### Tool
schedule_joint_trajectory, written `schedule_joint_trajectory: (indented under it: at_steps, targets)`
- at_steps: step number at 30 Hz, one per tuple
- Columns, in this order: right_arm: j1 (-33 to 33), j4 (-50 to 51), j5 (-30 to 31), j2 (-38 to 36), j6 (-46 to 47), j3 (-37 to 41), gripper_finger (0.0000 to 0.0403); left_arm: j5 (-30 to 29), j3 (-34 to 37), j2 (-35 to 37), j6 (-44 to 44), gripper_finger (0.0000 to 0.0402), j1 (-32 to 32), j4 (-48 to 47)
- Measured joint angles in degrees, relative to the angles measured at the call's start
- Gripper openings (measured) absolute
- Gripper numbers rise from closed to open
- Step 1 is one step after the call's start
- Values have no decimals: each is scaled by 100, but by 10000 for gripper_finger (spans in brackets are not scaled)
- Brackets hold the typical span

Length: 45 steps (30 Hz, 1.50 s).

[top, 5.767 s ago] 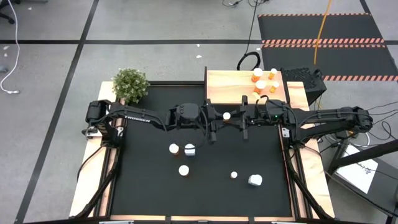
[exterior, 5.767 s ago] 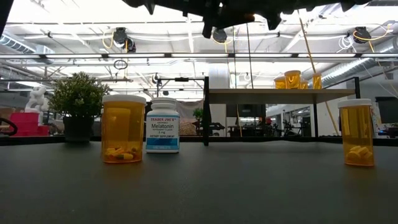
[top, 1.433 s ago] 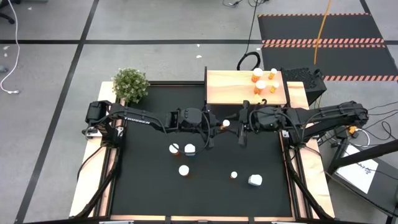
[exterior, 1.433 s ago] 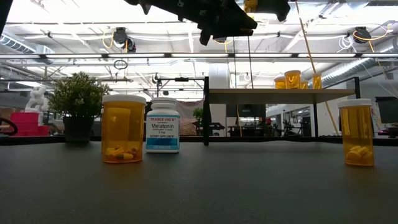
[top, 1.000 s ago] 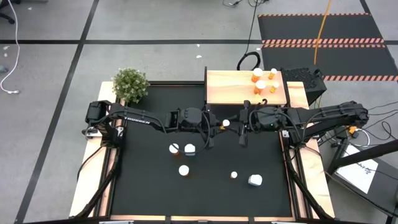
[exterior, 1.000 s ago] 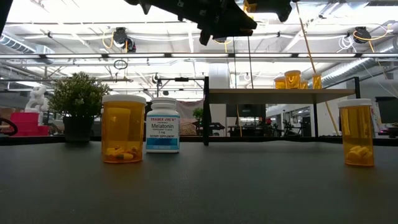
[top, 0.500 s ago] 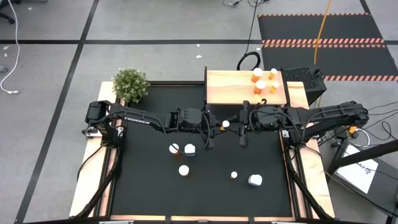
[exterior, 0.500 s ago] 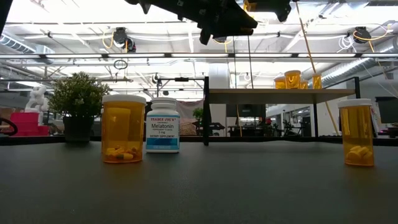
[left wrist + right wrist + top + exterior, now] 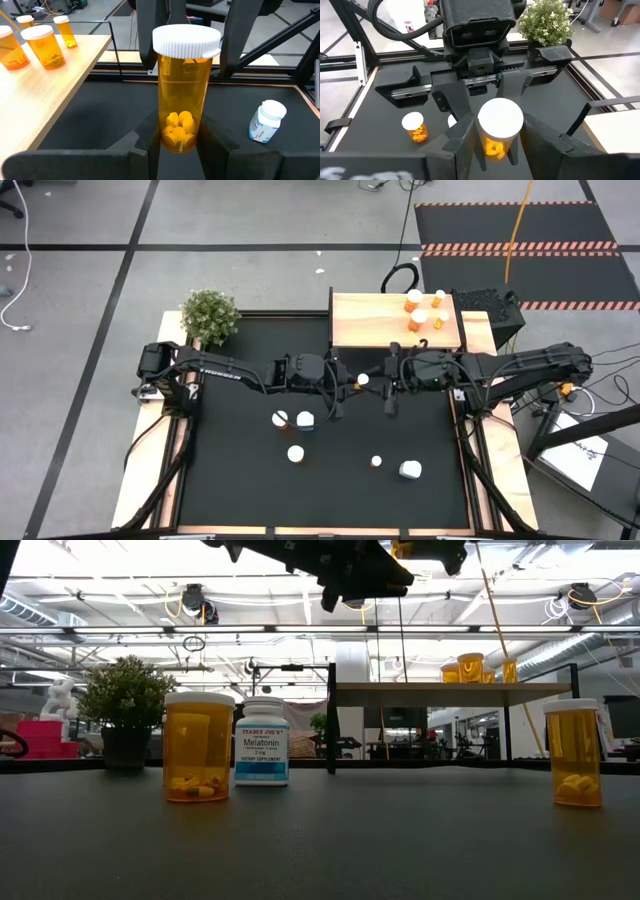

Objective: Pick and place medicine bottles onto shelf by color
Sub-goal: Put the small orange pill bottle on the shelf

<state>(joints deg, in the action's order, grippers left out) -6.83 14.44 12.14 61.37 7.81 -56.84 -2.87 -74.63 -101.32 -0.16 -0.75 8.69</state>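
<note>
An orange bottle with a white cap [image 9: 363,378] is upright in the air between my two grippers, above the black mat and near the pale wood shelf [image 9: 370,320]. My left gripper [image 9: 350,380] is shut on its lower part and my right gripper [image 9: 380,380] on its upper part. The bottle shows in the left wrist view [image 9: 185,95] and the right wrist view [image 9: 500,122]. Several orange bottles [image 9: 420,315] stand on the shelf's right part. On the mat stand an orange bottle [image 9: 281,418], a white one [image 9: 305,420] and others [image 9: 296,453]. My left gripper pinches the bottle's lower body [image 9: 179,142] between its two fingers [image 9: 212,145]. They come level from the table's left. The bottle stands upright, cap up, clear of the mat. My right gripper has the bottle's upper body just under the cap [image 9: 495,145] between its two fingers [image 9: 462,137]. They come from the table's right, slanting slightly down. The cap [image 9: 500,117] sticks up above them.
A small orange bottle [image 9: 376,461] and a white bottle [image 9: 409,470] stand toward the mat's near right. A potted plant [image 9: 209,315] stands at the far left corner. Wooden rails [image 9: 150,470] run along both sides. The shelf's left part is bare.
</note>
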Motion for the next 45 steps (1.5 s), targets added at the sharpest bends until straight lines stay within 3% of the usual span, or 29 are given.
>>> schedule_joint_trajectory:
  at_steps: [11, 23, 32, 41, 45]
  targets:
    - [-2, -288, -21, 78, -52, 7, 179, -11, 0, 0, 7, 102, 2, 9]
    - [0, -284, -26, 78, -58, 7, 116, 7, 2, 0, 20, 102, -2, 0]
    - [0, -283, -25, 76, -57, 7, 127, 2, 0, 0, 17, 106, -2, 4]
    - [-4, -281, -56, 76, -78, 7, 118, -55, 2, 0, 27, 183, -11, -23]
    - [-4, -281, -57, 76, -85, 7, 122, -48, 13, 136, 153, 227, -4, -502]
